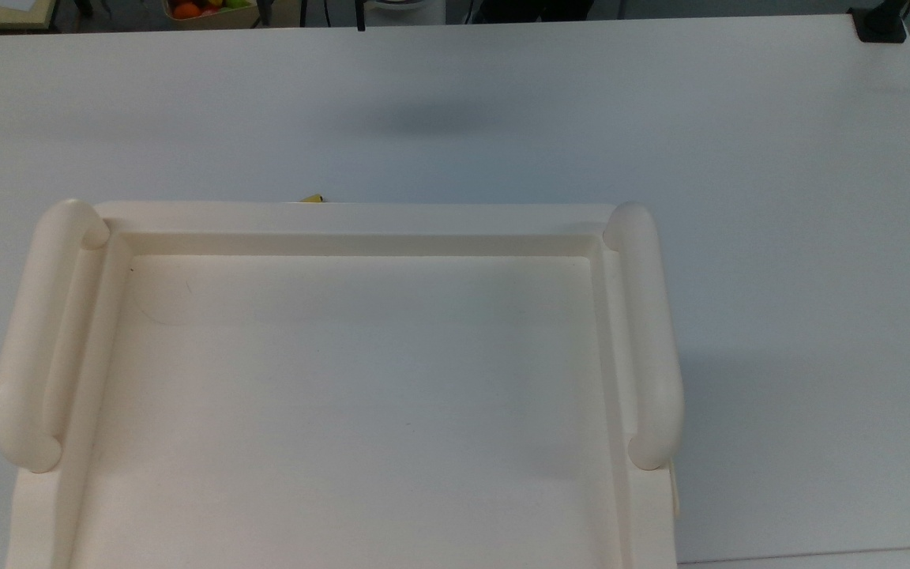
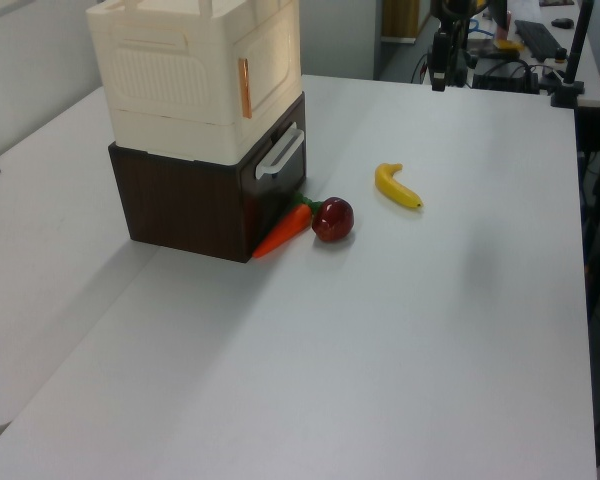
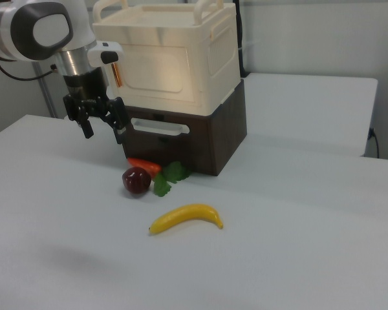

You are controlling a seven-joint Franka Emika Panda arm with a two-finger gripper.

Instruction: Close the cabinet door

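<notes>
Counting one banana [image 3: 185,217], one apple [image 3: 136,180], one carrot [image 2: 281,232]

**White tables in a plain workroom**

A large white table [image 2: 400,330] fills the scene, with a second white table [image 3: 310,110] beyond it in the right view. Pale grey walls [image 3: 310,35] rise behind. In the left view, a cluttered desk [image 2: 540,40] with cables stands past the table's far edge. Light is even and soft.

White rounded arm [image 3: 35,26], grey joint cap, silver wrist, black jaws.
</notes>
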